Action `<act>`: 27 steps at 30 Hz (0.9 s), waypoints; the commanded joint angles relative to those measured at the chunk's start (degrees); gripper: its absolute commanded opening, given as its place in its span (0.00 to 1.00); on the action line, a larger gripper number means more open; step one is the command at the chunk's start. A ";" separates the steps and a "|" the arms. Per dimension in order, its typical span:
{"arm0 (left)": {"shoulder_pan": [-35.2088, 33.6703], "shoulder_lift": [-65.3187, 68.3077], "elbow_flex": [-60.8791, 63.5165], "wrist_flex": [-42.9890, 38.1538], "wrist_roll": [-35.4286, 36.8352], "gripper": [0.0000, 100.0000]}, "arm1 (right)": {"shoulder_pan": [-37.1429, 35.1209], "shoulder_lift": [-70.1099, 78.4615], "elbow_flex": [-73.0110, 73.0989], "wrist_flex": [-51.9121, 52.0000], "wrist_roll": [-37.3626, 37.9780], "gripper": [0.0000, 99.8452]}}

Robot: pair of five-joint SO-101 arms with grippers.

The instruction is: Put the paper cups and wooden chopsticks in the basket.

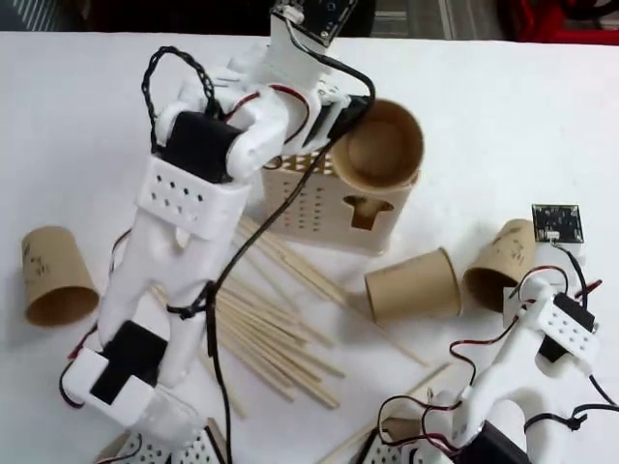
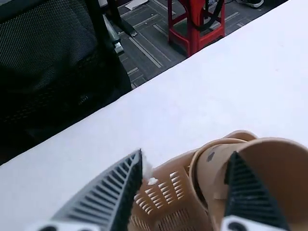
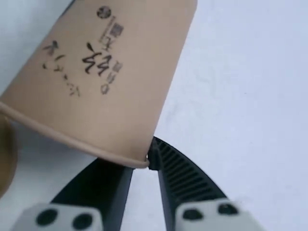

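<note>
Brown paper cup (image 1: 382, 145) sits upright in the basket (image 1: 319, 208), with the left gripper (image 2: 187, 155) spread open astride its wall. The right gripper (image 3: 144, 159) pinches the lying cup (image 3: 106, 77) by its rim. Wooden chopsticks (image 1: 271, 329) lie scattered beside the basket.

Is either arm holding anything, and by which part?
Right gripper: jaws appear to pinch a lying paper cup by its rim. Left gripper: jaws open, nothing held.
</note>
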 commanded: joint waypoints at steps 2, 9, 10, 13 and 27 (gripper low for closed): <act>-0.40 -0.92 -10.02 7.21 0.62 0.28 | 0.66 -5.76 -1.93 1.98 0.00 0.02; -0.84 -0.92 -25.67 20.57 0.18 0.28 | 0.57 -21.49 -1.93 7.25 0.00 0.02; -0.84 -0.92 -28.04 22.86 0.18 0.28 | 0.57 -24.31 -1.93 7.87 0.00 0.02; -0.92 -1.01 -33.67 27.43 0.26 0.28 | 0.66 -32.66 -1.93 9.27 0.00 0.02; -14.11 -24.84 -13.27 27.08 0.00 0.27 | 0.66 -49.27 -14.07 19.30 -1.85 0.02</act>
